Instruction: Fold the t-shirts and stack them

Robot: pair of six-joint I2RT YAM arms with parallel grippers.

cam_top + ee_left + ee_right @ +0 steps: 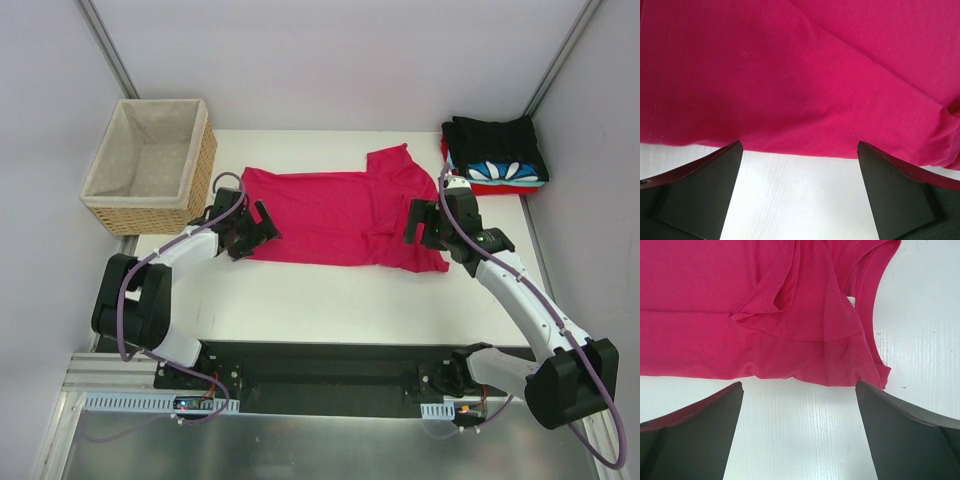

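Observation:
A crimson-pink t-shirt [335, 215] lies partly folded across the white table [330, 300], one sleeve [392, 160] pointing to the back. My left gripper [255, 232] stands open at the shirt's left near corner. In the left wrist view the shirt's hem [800, 75] lies just beyond the open left gripper [800, 146]. My right gripper [419, 225] stands open at the shirt's right end. The right wrist view has the collar end [790, 315] just ahead of the open right gripper [799, 385]. Nothing sits between either pair of fingers. Folded black, blue-white and red t-shirts [495, 155] are stacked at the back right.
A woven wicker basket [150, 165] with beige lining stands at the back left, on the table's corner. Grey walls close in the table at the back and sides. The arms' black base rail [320, 380] runs along the near edge.

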